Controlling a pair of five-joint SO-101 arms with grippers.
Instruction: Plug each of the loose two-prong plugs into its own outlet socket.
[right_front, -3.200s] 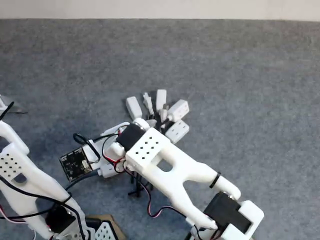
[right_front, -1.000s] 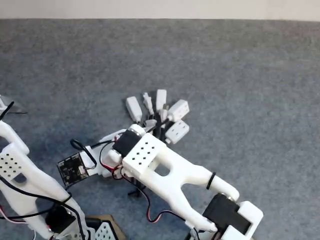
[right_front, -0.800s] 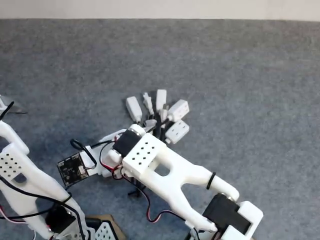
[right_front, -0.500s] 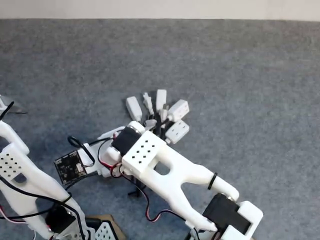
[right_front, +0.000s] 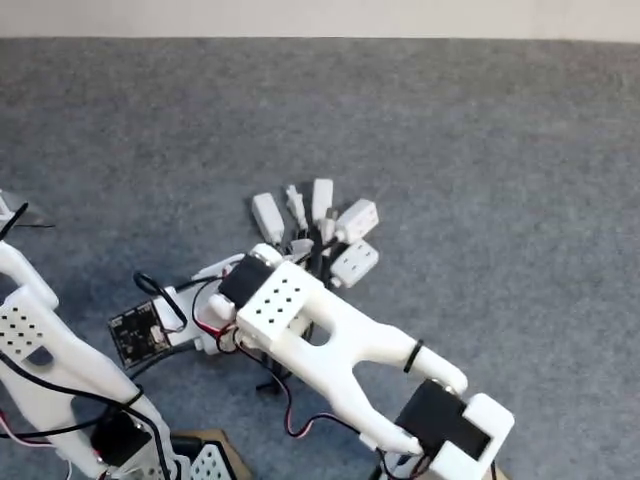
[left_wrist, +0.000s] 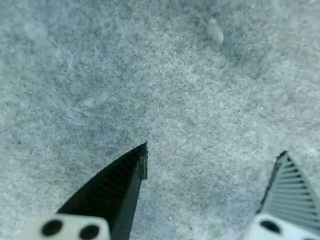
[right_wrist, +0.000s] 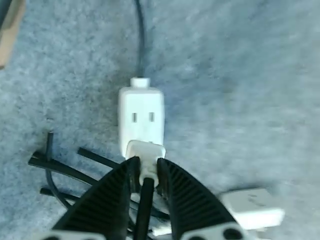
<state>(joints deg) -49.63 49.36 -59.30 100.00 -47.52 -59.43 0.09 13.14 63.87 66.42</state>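
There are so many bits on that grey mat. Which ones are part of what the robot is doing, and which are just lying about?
Part of the job:
- white plug, held in the right gripper
- white outlet socket next to it
- cluster of white plugs and sockets

Just lying about:
- grey mat
- brown scrap at the edge
- left gripper, open over bare mat

I see gray carpet (right_front: 520, 150) covering the whole work area, w/ a pale wall strip (right_front: 320, 18) along the far edge; light's soft & even.
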